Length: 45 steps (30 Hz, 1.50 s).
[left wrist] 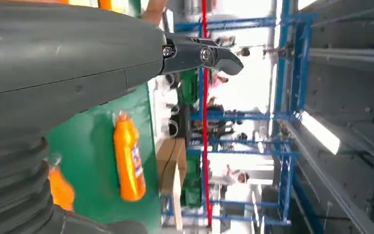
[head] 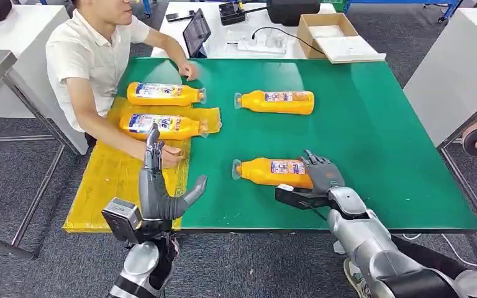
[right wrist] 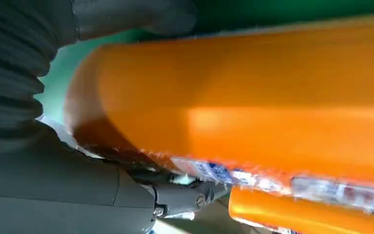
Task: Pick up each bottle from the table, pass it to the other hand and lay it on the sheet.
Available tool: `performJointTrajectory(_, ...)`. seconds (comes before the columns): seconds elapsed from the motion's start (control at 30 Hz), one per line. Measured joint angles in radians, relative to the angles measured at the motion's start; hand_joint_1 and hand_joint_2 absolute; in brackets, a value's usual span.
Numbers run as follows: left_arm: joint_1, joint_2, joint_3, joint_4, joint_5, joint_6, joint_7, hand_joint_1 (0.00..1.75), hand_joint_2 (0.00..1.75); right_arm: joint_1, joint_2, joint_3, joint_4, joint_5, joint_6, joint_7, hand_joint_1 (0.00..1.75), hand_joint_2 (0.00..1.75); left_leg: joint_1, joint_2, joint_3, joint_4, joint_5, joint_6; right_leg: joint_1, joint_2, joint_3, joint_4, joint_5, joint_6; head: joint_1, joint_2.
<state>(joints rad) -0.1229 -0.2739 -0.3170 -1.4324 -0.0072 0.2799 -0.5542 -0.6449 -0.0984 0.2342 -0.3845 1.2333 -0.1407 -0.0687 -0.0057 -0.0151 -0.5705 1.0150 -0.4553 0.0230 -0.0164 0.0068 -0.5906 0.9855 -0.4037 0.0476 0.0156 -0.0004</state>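
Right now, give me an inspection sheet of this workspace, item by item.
Surface: green table, yellow sheet over its left edge.
Job's things: two bottles on the sheet; far bottle and near bottle lie on the green.
Clutter: nothing seen on the green.
Robot hands: right robot hand wraps the near bottle's base; left robot hand raised, fingers apart, empty.
Cables: one on the white table behind.
Surroundings: seated person, tablet, cardboard box.

Probably lab, blue racking point(left wrist: 282, 146), worktables point(head: 236, 37)
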Motion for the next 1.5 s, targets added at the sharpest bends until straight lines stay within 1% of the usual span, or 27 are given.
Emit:
performJointTrajectory(0.1,0.0,0.001,0.0,0.006,0.017,-0.029,0.029,0.0,1.75,-0.004,-0.004,0.0,0.004,-0.017,0.018,-0.009,1.75,1.75,0.0,0.0,0.0,0.0,0.0,0.0,0.0,0.0,0.001,0.0,0.0,0.0,0.0,0.0)
performJointTrajectory(0.13,0.0,0.001,0.0,0.008,0.018,-0.029,0.034,0.0,1.75,-0.003,-0.004,-0.001,0.004,-0.037,0.007,-0.034,1.75,1.75,0.0,0.0,0.0,0.0,0.0,0.0,0.0,0.0,0.001,0.0,0.0,0.0,0.0,0.0)
performJointTrajectory(0.17,0.0,0.001,0.0,0.01,0.017,-0.025,0.035,0.0,1.75,0.001,-0.003,-0.007,0.003,-0.075,-0.021,-0.078,1.75,1.75,0.0,-0.001,0.0,0.0,0.0,0.0,0.0,0.0,0.001,0.0,0.0,0.0,0.0,0.0)
performJointTrajectory(0.2,0.0,0.001,0.0,0.013,0.018,-0.013,0.04,0.0,1.75,0.013,0.001,-0.025,0.002,-0.146,-0.07,-0.158,1.75,1.75,0.0,-0.002,-0.001,0.0,0.0,0.0,0.0,-0.001,0.001,0.0,0.0,0.0,0.001,0.0)
performJointTrajectory(0.27,0.005,0.0,0.005,0.016,0.052,0.01,0.056,0.0,1.75,0.041,0.015,-0.067,-0.015,-0.273,-0.099,-0.27,1.75,1.75,0.0,-0.001,-0.003,0.0,0.0,0.0,0.0,0.0,0.0,0.001,0.0,0.0,0.001,0.0)
performJointTrajectory(0.33,0.014,-0.002,0.012,0.02,0.086,0.019,0.071,0.0,1.75,0.072,0.043,-0.116,-0.042,-0.403,-0.063,-0.363,1.75,1.75,0.0,0.004,-0.003,0.0,-0.001,-0.001,0.0,0.004,-0.003,0.001,0.0,0.001,0.0,0.0)
performJointTrajectory(0.43,0.039,-0.002,0.015,0.024,0.12,0.025,0.075,0.0,1.75,0.13,0.082,-0.182,-0.128,-0.626,0.086,-0.45,1.75,1.75,0.002,0.005,-0.004,0.0,-0.001,-0.001,0.002,0.004,-0.004,0.001,0.0,0.0,0.0,0.0)
performJointTrajectory(0.47,0.049,-0.002,0.016,0.024,0.126,0.025,0.075,0.0,1.75,0.151,0.095,-0.201,-0.158,-0.682,0.112,-0.459,1.75,1.75,0.002,0.004,-0.005,0.0,-0.001,-0.001,0.002,0.004,-0.005,0.001,0.0,0.0,0.0,0.0)
performJointTrajectory(0.53,0.065,-0.002,0.018,0.024,0.138,0.025,0.074,0.0,1.75,0.195,0.122,-0.221,-0.227,-0.75,0.117,-0.458,1.75,1.75,0.002,0.003,-0.009,0.0,-0.001,-0.001,0.002,0.003,-0.008,0.001,0.0,0.0,0.0,0.0)
performJointTrajectory(0.67,0.083,-0.002,0.02,0.024,0.143,0.025,0.073,0.0,1.75,0.246,0.148,-0.228,-0.318,-0.786,0.117,-0.442,1.75,1.75,0.002,0.003,-0.011,0.0,-0.001,-0.001,0.002,0.004,-0.01,0.001,0.0,0.0,0.0,0.0)
performJointTrajectory(0.77,0.088,-0.002,0.022,0.024,0.158,0.025,0.075,0.0,1.75,0.265,0.156,-0.232,-0.36,-0.843,0.133,-0.458,1.75,1.75,0.002,0.002,-0.011,0.0,-0.001,-0.001,0.001,0.003,-0.01,0.001,0.0,0.0,0.0,0.0)
performJointTrajectory(0.8,0.093,-0.003,0.023,0.024,0.174,0.027,0.085,0.0,1.75,0.282,0.166,-0.234,-0.398,-0.893,0.14,-0.471,1.75,1.75,0.001,0.002,-0.012,0.0,-0.001,-0.001,0.001,0.003,-0.01,0.001,0.0,0.0,0.0,0.0)
performJointTrajectory(0.9,0.111,-0.011,0.026,0.027,0.166,0.069,0.09,0.0,1.75,0.339,0.198,-0.233,-0.532,-0.976,0.137,-0.47,1.75,1.75,0.001,0.002,-0.013,0.0,-0.001,-0.001,0.001,0.003,-0.012,0.001,0.0,0.0,0.0,0.0)
performJointTrajectory(1.0,0.127,-0.014,0.024,0.047,0.156,0.073,0.087,0.0,1.75,0.388,0.224,-0.215,-0.671,-1.0,0.121,-0.452,1.75,1.75,0.002,0.001,-0.015,0.0,-0.001,-0.001,0.001,0.003,-0.014,0.001,0.0,0.0,0.0,0.0)
performJointTrajectory(1.07,0.132,-0.014,0.021,0.055,0.146,0.066,0.077,0.0,1.75,0.407,0.23,-0.208,-0.722,-1.0,0.111,-0.454,1.75,1.75,0.002,0.001,-0.015,0.0,-0.001,-0.001,0.001,0.003,-0.014,0.001,0.0,0.0,0.0,0.0)
performJointTrajectory(1.17,0.139,-0.007,-0.014,0.063,0.067,0.001,0.021,0.0,1.75,0.425,0.239,-0.175,-0.771,-0.992,0.105,-0.464,1.75,1.75,0.002,0.001,-0.016,0.0,-0.001,-0.001,0.001,0.004,-0.014,0.001,0.0,0.0,0.0,0.0)
performJointTrajectory(1.23,0.137,0.002,-0.048,0.073,0.0,-0.03,0.006,0.0,1.75,0.424,0.241,-0.125,-0.769,-0.944,0.142,-0.465,1.75,1.75,0.002,0.001,-0.016,0.0,-0.001,-0.001,0.001,0.004,-0.014,0.001,0.0,0.0,0.0,0.0)
performJointTrajectory(1.33,0.13,0.004,-0.06,0.105,0.019,-0.085,0.024,0.0,1.75,0.424,0.248,-0.013,-0.726,-0.891,0.211,-0.495,1.75,1.75,0.002,0.004,-0.015,0.0,-0.001,-0.001,0.002,0.004,-0.015,0.001,0.0,0.0,-0.001,0.0)
performJointTrajectory(1.43,0.125,0.001,-0.057,0.122,0.09,-0.148,0.042,0.0,1.75,0.429,0.273,0.076,-0.668,-0.879,0.209,-0.505,1.75,1.75,0.003,0.001,-0.016,0.0,-0.001,-0.001,0.002,0.003,-0.015,0.001,0.0,0.0,0.0,0.0)
performJointTrajectory(1.5,0.123,-0.001,-0.051,0.124,0.122,-0.153,0.042,0.0,1.75,0.429,0.285,0.119,-0.624,-0.873,0.186,-0.497,1.75,1.75,0.004,0.002,-0.016,0.0,-0.001,-0.001,0.003,0.004,-0.015,0.001,0.0,0.0,0.0,0.0)
